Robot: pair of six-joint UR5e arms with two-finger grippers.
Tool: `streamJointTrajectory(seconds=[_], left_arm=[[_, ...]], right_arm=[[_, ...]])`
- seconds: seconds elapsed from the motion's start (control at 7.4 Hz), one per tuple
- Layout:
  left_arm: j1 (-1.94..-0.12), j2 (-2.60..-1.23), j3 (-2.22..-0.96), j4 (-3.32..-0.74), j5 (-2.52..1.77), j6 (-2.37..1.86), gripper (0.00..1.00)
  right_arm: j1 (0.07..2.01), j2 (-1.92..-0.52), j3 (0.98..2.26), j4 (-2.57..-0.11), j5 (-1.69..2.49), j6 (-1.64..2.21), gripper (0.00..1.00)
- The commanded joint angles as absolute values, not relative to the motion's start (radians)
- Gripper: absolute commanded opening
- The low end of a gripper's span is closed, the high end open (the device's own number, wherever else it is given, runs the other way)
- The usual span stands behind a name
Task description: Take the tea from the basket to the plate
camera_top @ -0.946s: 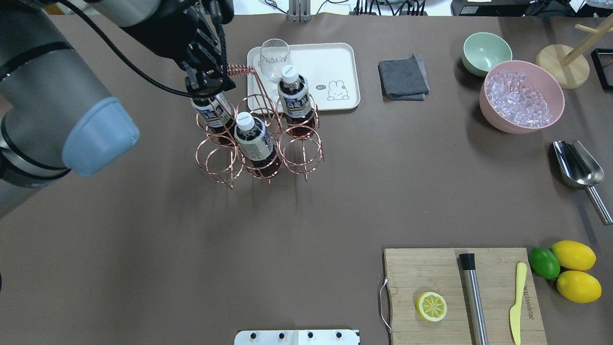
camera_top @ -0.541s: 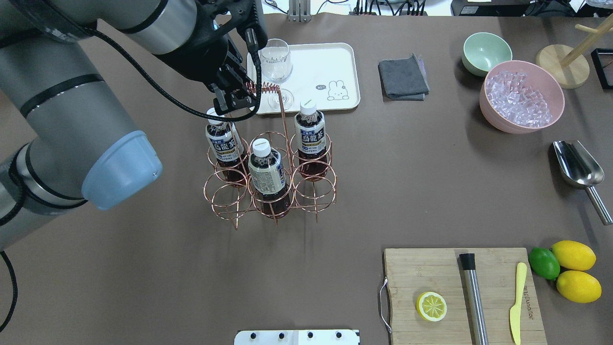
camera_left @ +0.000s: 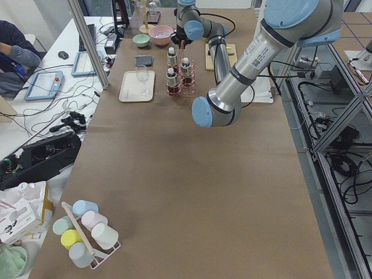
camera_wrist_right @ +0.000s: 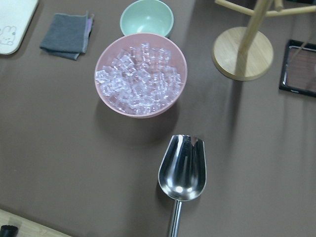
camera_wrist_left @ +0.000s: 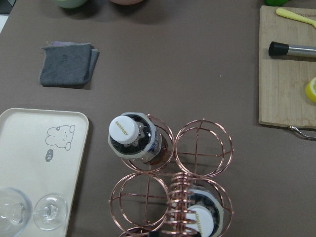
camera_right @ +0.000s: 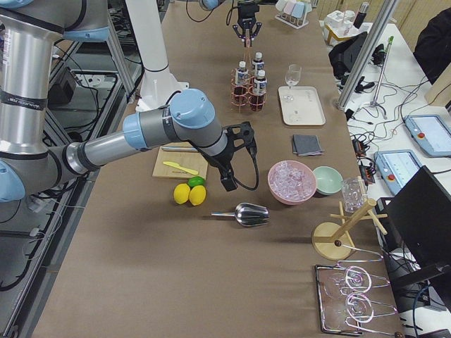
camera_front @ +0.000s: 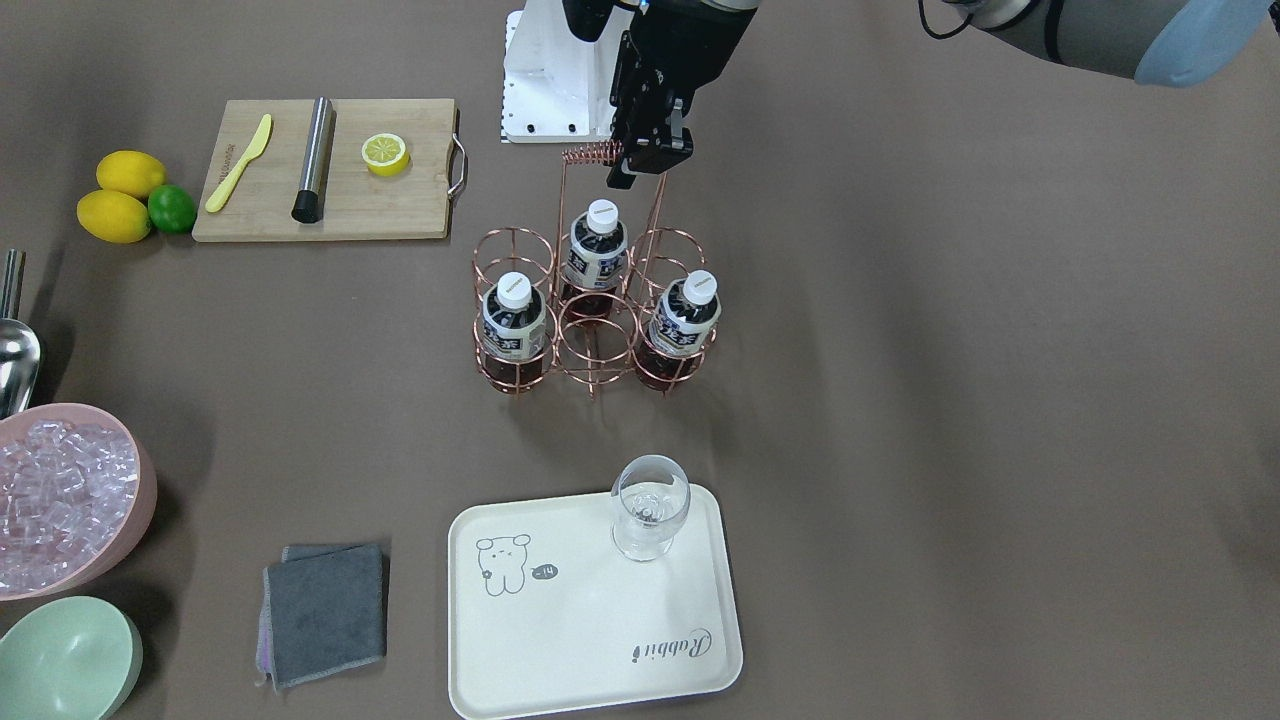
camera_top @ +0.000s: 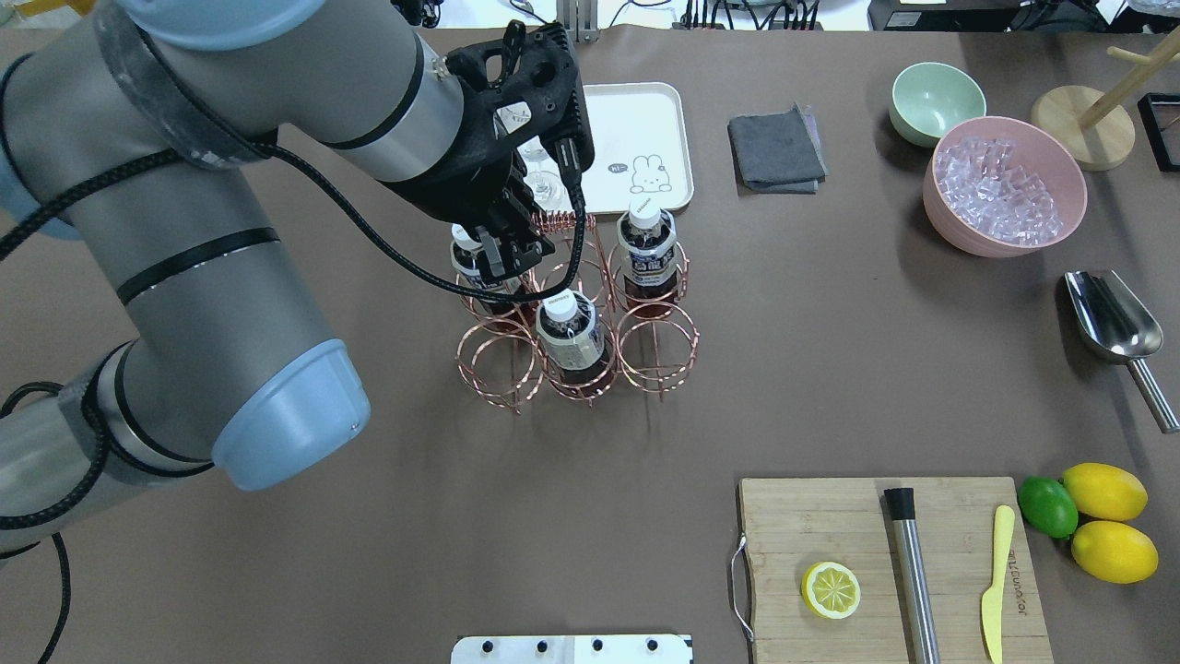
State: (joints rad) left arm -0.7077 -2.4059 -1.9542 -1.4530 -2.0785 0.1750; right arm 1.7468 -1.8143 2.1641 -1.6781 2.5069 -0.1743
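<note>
Right gripper (camera_right: 229,184) is hanging over the scoop (camera_right: 243,213), and its fingers are wide open. Further out, the left gripper (camera_front: 648,162) is pinching the coiled handle and has been hauling the basket (camera_front: 590,330) away from the plate (camera_top: 645,120) toward mid-table. All three bottles of tea (camera_top: 572,337) are riding in their rings. Beyond, the plate is carrying only the glass (camera_front: 650,520), so no tea is being delivered yet.
</note>
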Motion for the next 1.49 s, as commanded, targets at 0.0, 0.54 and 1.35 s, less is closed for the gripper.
streamJointTrajectory(seconds=[0.0,0.54,1.35], left_arm=[[-0.690,-2.405,-1.957,-1.453,-2.072,0.158,0.00],[-0.677,-2.401,-1.957,-1.453,-2.072,0.158,0.00],[-0.649,-2.396,-1.959,-1.453,-2.072,0.141,0.00]], right_arm=[[1.643,-1.809,2.149,-1.492,2.540,-0.218,1.00],[1.450,-1.662,1.942,-1.085,2.534,-0.210,1.00],[1.220,-1.333,1.709,-0.788,2.412,0.021,1.00]])
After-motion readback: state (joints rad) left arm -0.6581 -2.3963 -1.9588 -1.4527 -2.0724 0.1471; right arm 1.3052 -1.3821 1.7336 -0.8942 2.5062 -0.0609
